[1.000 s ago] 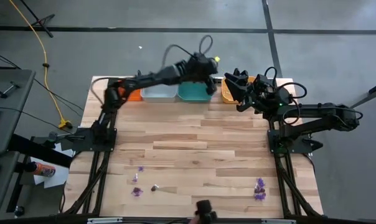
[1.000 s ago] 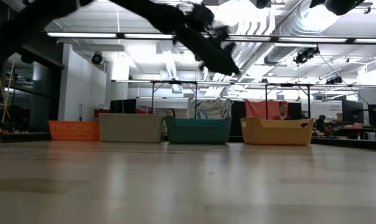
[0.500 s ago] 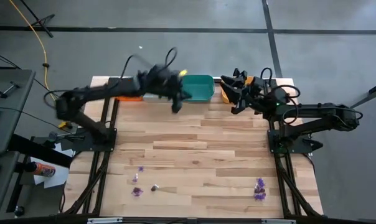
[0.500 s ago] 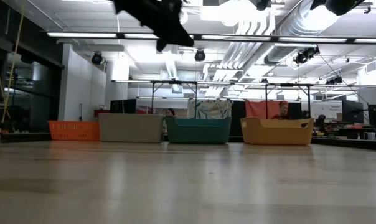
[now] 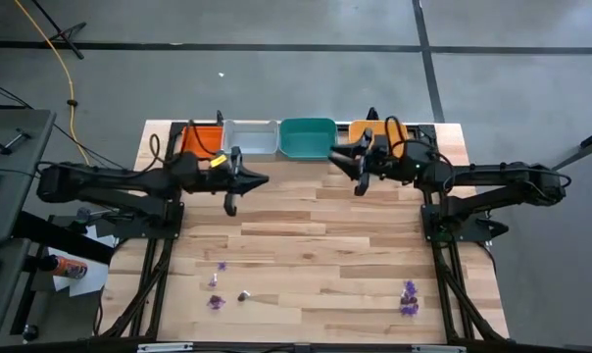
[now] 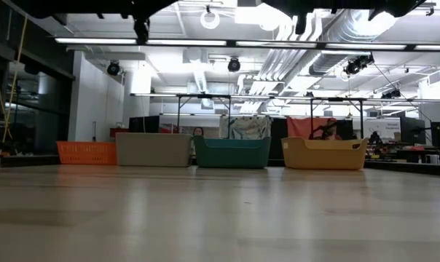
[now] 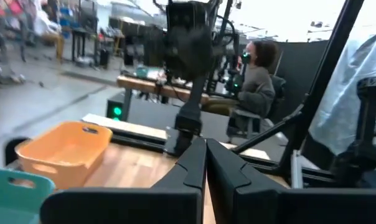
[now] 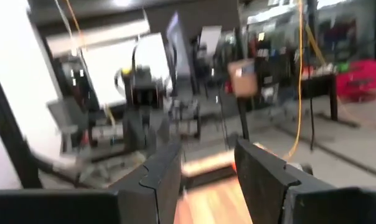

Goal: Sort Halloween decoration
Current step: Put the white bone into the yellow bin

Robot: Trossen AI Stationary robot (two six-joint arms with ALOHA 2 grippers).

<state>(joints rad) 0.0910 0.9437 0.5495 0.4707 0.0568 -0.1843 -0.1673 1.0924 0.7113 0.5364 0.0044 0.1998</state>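
Observation:
Small purple trinkets (image 5: 216, 302) and one dark trinket (image 5: 243, 294) lie on the wooden table near its front left. Two more purple ones (image 5: 409, 290) lie at the front right. My left gripper (image 5: 260, 179) hangs level above the table's far left part, pointing right; in its wrist view the fingers (image 7: 205, 149) are shut on nothing. My right gripper (image 5: 337, 155) hangs level in front of the teal tray (image 5: 308, 137), pointing left. Its fingers (image 8: 208, 149) are open with nothing between them. Both grippers are far from the trinkets.
Four trays stand in a row along the far edge: orange (image 5: 203, 137), grey (image 5: 250, 138), teal, and yellow-orange (image 5: 374, 130), the last partly under the right arm. The low view shows them side by side (image 6: 232, 152). A person (image 7: 259, 81) sits beyond the table's right side.
My left gripper has swung from above the teal tray back toward the table's left and near side, coming level over the table in front of the grey tray. My right gripper has tipped down to level and now reaches left, in front of the teal tray.

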